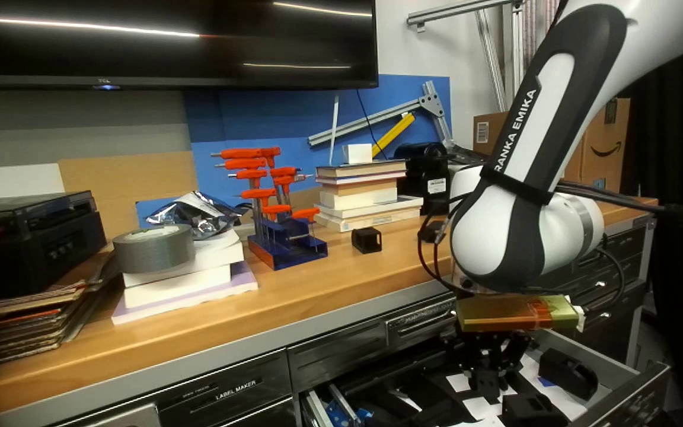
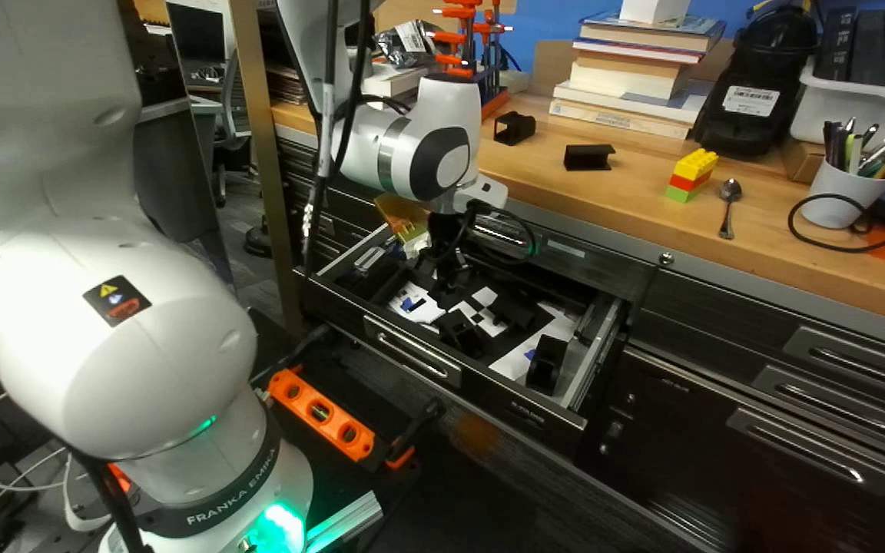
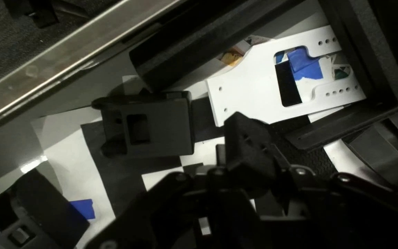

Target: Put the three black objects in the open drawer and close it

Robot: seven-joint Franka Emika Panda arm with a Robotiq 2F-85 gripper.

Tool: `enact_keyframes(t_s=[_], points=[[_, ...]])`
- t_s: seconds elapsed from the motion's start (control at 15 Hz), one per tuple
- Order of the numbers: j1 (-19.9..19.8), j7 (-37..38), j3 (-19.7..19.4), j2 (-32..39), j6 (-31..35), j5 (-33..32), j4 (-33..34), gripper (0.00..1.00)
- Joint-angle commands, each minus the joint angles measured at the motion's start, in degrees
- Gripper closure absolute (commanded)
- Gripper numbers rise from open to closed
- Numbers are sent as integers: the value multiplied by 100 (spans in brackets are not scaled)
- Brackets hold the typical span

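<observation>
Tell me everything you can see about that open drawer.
The drawer is pulled well out beneath the wooden counter. It looks like dark grey metal with lighter side rails; its front carries a long bar handle and lettering too small to read. Inside lie black objects, a white slotted plate and black-and-white sheets. The gripper hangs low over the contents; whether it touches any is unclear.
</observation>
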Motion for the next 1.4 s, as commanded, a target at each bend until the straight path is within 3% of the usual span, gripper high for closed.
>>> enact_keyframes(t_s=[0.0,0.33,0.4,0.47,0.87,1.33], points=[[140,-317,-179,459,192,198,345,79],[110,-688,-237,843,242,468,632,79],[85,-764,-222,907,226,562,686,57],[72,-830,-215,952,203,634,732,44],[100,-1097,-318,903,-70,722,873,1],[33,-1223,-895,75,-1606,95,1358,0]])
